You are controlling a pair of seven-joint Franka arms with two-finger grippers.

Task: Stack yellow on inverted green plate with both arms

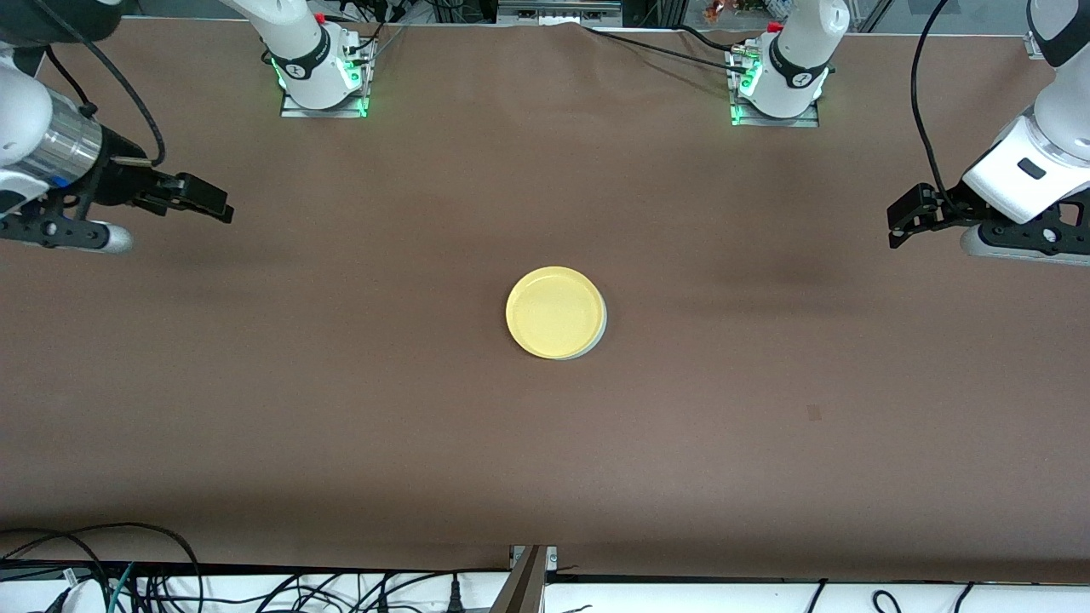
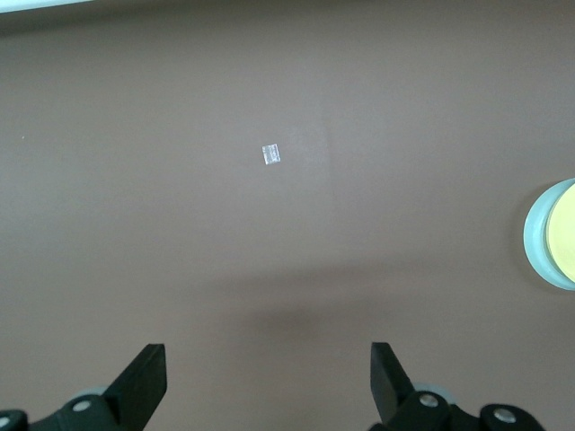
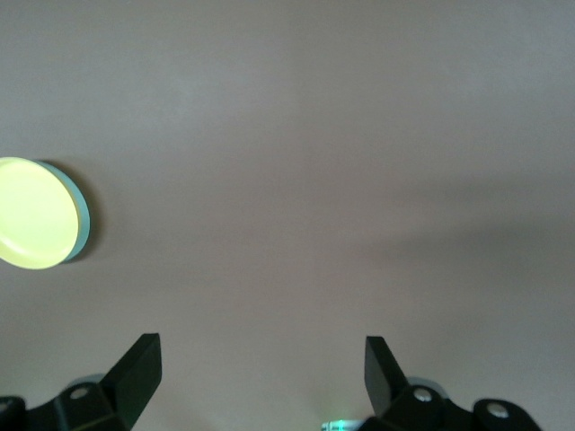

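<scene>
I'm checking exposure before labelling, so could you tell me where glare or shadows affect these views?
Front view: evenly lit, with soft dark shadows on the brown table. Right wrist view: the yellow plate glares, its surface washed out, the green plate a thin edge. Left wrist view: a faint shadow band above the open left gripper.

Table (image 1: 341,409): wide, covered by a plain brown cloth, wrinkled along its top edge.
Small patch (image 1: 814,413): on the cloth, toward the left arm's end.
Cables (image 1: 102,570): black, tangled below the table's near edge.
Light: even, soft shadows.
</scene>
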